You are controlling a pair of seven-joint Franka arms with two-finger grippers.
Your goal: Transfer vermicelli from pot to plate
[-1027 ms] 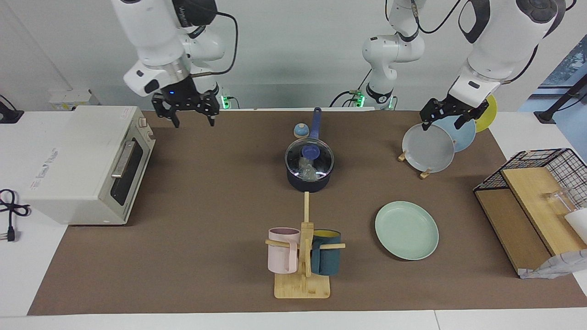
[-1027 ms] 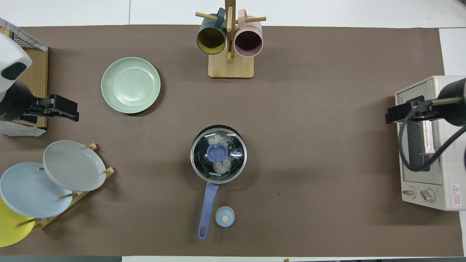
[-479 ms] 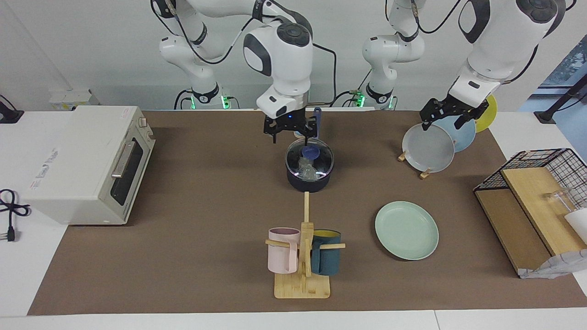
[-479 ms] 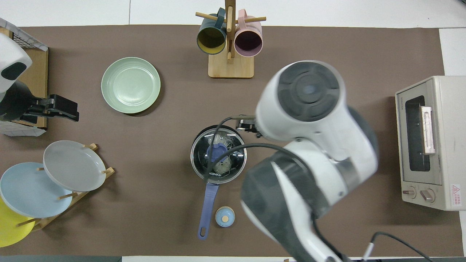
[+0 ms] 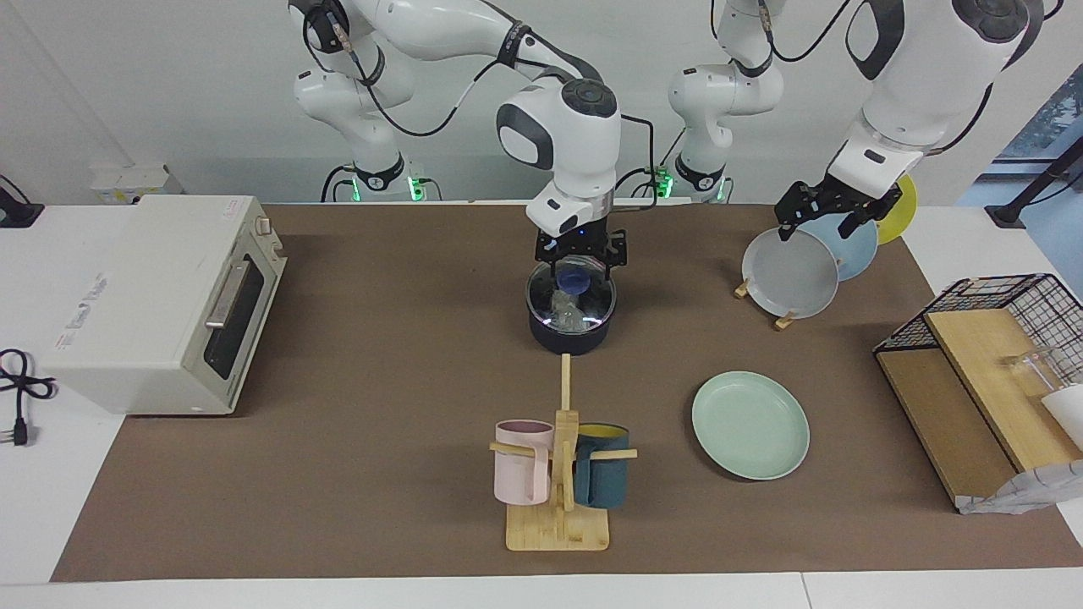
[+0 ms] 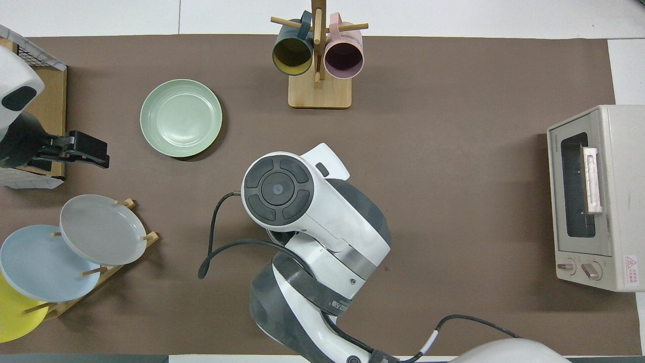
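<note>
The dark navy pot (image 5: pixel 568 337) stands mid-table under a glass lid (image 5: pixel 592 306) with a blue knob (image 5: pixel 578 277). The whitish vermicelli (image 5: pixel 565 315) shows through the lid, inside the pot. My right gripper (image 5: pixel 580 256) is open just over the lid, its fingers either side of the knob; I cannot tell whether they touch it. The right arm (image 6: pixel 302 212) hides the pot in the overhead view. The mint-green plate (image 5: pixel 750 425) lies empty, farther from the robots than the pot, toward the left arm's end; it also shows in the overhead view (image 6: pixel 181 117). My left gripper (image 5: pixel 825 218) waits open above the plate rack.
A wooden mug stand (image 5: pixel 558 516) with a pink mug and a teal mug stands farther out than the pot. A rack holds a grey plate (image 5: pixel 791 275), a light blue one and a yellow one. A toaster oven (image 5: pixel 161 304) sits at the right arm's end, a wire basket (image 5: pixel 990 338) at the left arm's.
My right arm has swung from over the toaster oven's end to the pot and come down over the lid knob. The left arm has not moved.
</note>
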